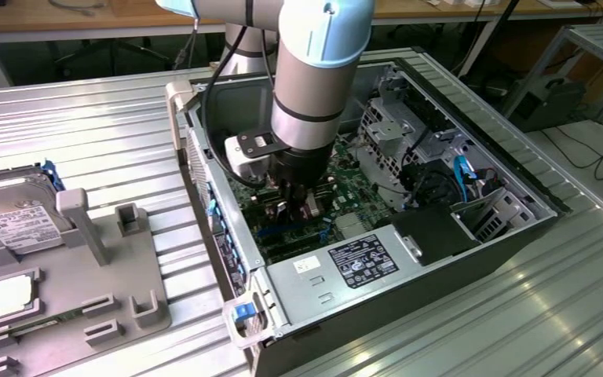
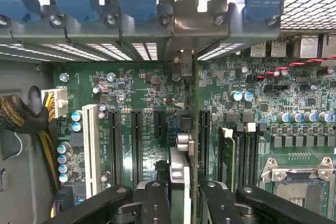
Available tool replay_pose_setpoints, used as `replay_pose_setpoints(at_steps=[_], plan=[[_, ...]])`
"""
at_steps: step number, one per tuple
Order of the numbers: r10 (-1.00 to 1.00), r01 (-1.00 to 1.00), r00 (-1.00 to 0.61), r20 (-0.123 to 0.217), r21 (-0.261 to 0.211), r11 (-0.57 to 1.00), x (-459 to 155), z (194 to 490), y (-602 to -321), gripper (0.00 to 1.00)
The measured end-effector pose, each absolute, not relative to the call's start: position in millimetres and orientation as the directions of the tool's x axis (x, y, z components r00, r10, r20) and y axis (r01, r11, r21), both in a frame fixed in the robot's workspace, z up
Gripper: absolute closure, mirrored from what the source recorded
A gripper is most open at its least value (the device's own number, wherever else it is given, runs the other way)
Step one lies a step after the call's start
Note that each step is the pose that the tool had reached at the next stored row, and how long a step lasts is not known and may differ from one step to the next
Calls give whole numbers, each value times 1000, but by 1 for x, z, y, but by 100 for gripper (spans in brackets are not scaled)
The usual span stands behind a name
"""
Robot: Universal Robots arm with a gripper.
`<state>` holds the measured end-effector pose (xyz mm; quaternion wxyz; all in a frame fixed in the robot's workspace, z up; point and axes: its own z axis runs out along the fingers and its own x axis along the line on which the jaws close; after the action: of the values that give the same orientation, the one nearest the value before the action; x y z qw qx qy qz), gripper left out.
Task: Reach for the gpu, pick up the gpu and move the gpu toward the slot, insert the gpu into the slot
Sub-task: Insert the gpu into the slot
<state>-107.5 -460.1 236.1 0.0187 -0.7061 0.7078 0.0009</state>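
Note:
My gripper (image 2: 184, 199) is down inside the open computer case (image 1: 490, 169), just over the green motherboard (image 2: 142, 85). It is shut on the gpu (image 2: 195, 129), a thin card seen edge-on that stands upright between the two black fingers (image 2: 156, 203). The card's silvery bracket end (image 2: 181, 65) lies against the case's rear wall. A short piece of the blue slot (image 2: 183, 120) shows right beside the card's lower edge; the rest is hidden under the card. From the exterior view the gripper (image 1: 299, 203) sits low over the board, near the case's left wall.
Black expansion slots (image 2: 135, 140) and a white one (image 2: 90, 148) lie beside the card, memory strips (image 2: 227, 156) and the processor socket (image 2: 299, 182) on the other side. A power supply (image 1: 359, 263) fills the case's near end. A hard drive (image 1: 13, 216) rests on the grey fixture.

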Motion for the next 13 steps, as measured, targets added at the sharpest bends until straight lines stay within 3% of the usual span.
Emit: replay_pose_setpoints(at_steps=[13], plan=[[-1000,-1000,-2,-28,-25,3,-107,236,-460,72]])
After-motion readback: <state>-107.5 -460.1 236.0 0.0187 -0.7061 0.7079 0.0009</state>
